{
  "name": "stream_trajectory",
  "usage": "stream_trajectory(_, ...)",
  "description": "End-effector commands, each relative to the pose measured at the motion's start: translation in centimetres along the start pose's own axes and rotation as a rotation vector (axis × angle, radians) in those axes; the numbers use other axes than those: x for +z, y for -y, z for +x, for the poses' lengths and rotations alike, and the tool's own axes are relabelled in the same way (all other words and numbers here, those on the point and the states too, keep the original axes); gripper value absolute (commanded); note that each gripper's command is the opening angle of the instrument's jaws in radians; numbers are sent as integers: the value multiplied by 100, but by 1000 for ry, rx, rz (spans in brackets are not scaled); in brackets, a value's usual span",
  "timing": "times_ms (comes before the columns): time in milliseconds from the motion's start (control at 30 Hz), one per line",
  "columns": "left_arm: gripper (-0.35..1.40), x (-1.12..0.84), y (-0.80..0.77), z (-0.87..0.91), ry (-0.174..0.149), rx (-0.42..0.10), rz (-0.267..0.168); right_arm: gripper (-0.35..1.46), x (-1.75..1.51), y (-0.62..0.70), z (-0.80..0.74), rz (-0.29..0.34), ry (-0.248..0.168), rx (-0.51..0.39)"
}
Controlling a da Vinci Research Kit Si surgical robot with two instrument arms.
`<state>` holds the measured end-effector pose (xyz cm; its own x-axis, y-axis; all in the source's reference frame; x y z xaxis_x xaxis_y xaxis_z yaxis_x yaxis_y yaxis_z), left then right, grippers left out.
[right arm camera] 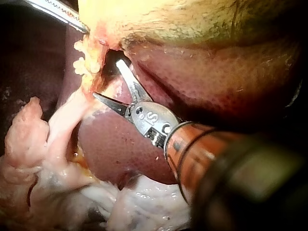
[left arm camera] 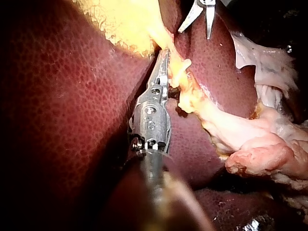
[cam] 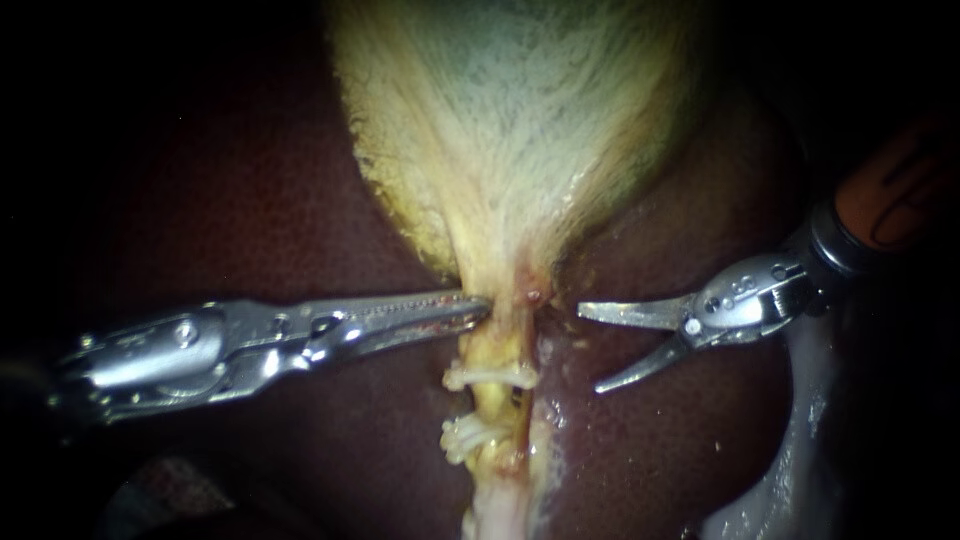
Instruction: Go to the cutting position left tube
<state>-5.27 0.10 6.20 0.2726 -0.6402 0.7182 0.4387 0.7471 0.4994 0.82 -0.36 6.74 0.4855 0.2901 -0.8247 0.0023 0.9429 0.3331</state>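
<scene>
My left instrument (cam: 478,308) lies across the liver (cam: 250,200), its jaws pressed together and pinching the narrow neck of the gallbladder (cam: 510,120). Below that neck runs the tube (cam: 497,345), which carries two pale clips (cam: 490,376), one under the other. My right instrument (cam: 590,350) has its jaws spread wide, pointing at the tube from just beside it and not touching it.
</scene>
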Motion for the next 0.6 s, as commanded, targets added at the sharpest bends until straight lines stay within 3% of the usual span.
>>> stream_trajectory(33, -10, -1, 0, 0, 0, 0, -1, 143, 0, 1, 0, 0, 0, 0)
stream_trajectory(200, -10, -10, -3, -5, -1, -3, 10, 143, 8, 14, 1, 38, -12, -6)
stream_trajectory(433, -10, -38, -28, -24, 0, -19, -17, 143, 53, 47, 6, 112, -36, -10)
stream_trajectory(600, -10, -45, -32, -24, 3, -21, -24, 143, 89, 64, -7, 149, -40, 9)
